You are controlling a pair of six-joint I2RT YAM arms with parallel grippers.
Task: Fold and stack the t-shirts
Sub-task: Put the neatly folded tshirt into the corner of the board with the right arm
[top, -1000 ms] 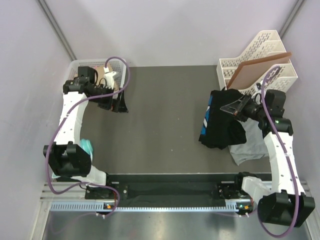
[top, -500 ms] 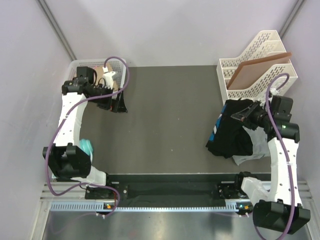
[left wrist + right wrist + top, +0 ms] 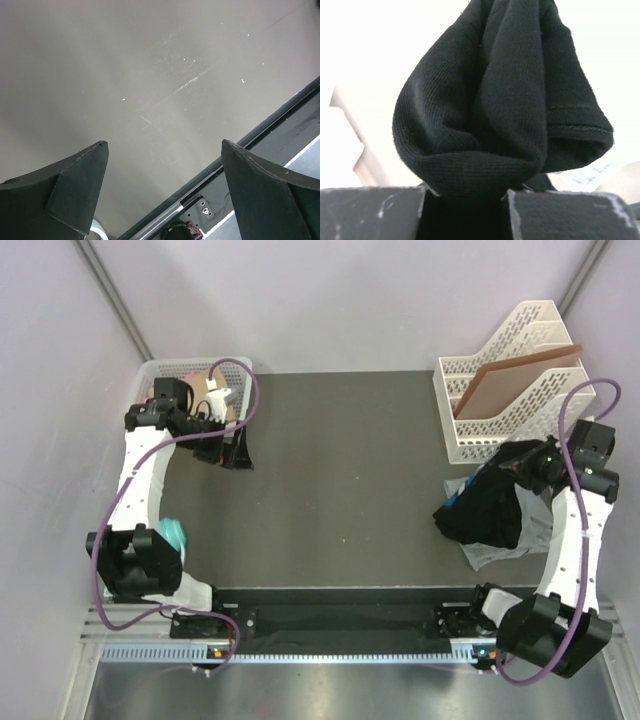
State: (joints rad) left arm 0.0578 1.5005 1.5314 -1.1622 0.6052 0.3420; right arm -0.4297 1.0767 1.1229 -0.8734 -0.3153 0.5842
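Observation:
The black t-shirt (image 3: 487,512) hangs bunched from my right gripper (image 3: 518,462) at the right side of the table. In the right wrist view my right gripper (image 3: 465,197) is shut on a thick fold of the black t-shirt (image 3: 500,100). The light grey t-shirt (image 3: 500,550) lies on the table under the black one, showing at its lower edge. My left gripper (image 3: 238,452) is open and empty at the far left; in the left wrist view it (image 3: 165,165) shows only bare table between its fingers.
A white file rack (image 3: 520,370) holding a brown board (image 3: 510,385) stands at the back right, close to my right gripper. A white basket (image 3: 195,375) sits at the back left. A teal object (image 3: 176,532) lies by the left arm's base.
My right gripper has pulled the black t-shirt to the right, bunching it up. The blue-and-white print has partly gone out of sight. The left arm has barely moved.

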